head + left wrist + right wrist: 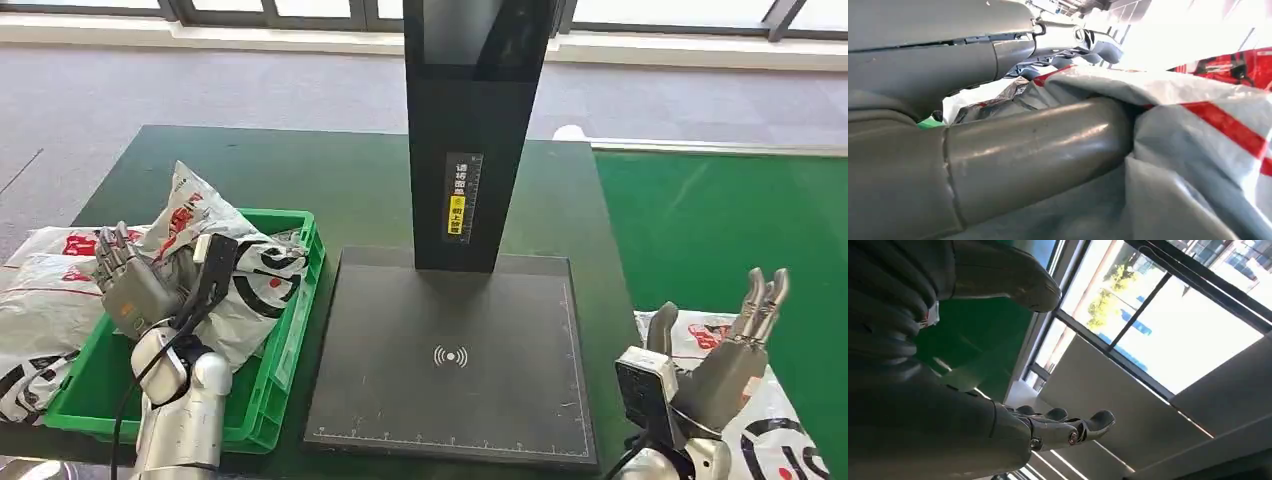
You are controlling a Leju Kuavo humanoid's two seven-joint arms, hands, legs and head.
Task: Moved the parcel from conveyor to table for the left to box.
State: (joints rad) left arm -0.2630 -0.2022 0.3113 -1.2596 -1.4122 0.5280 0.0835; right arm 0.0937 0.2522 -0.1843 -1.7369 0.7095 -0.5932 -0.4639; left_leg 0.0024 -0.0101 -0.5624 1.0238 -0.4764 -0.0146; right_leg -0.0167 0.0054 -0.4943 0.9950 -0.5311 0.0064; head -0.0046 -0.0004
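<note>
Nearest to us, our left hand [135, 285] rests on a crumpled grey plastic mailer bag with red and black print [225, 275], which lies heaped in the green plastic crate [290, 340] at the left end of the dark green bench [340, 190]. In the left wrist view the thick grey thumb [1038, 145] presses flat against the bag's wrinkled film [1193, 165], with the darker fingers [1068, 40] arched over its top, but we judge this hand to be merely touching the bag rather than gripping it, though the far side of the hand is hidden. Our right hand [735, 350] stands at the lower right with its fingers straight and spread, holding nothing; directly beneath it lies another grey printed parcel [790, 425] on the green conveyor surface [720, 220]. This parcel is just below and beside the right hand, far nearer to it than to the left, and its long axis seems to run away toward the lower right, partly cut off by the picture edge. Between the two hands sits the flat black scanner plate with its tall black post [450, 370]. We judge the coming move to turn on lowering the right hand onto that parcel.
</note>
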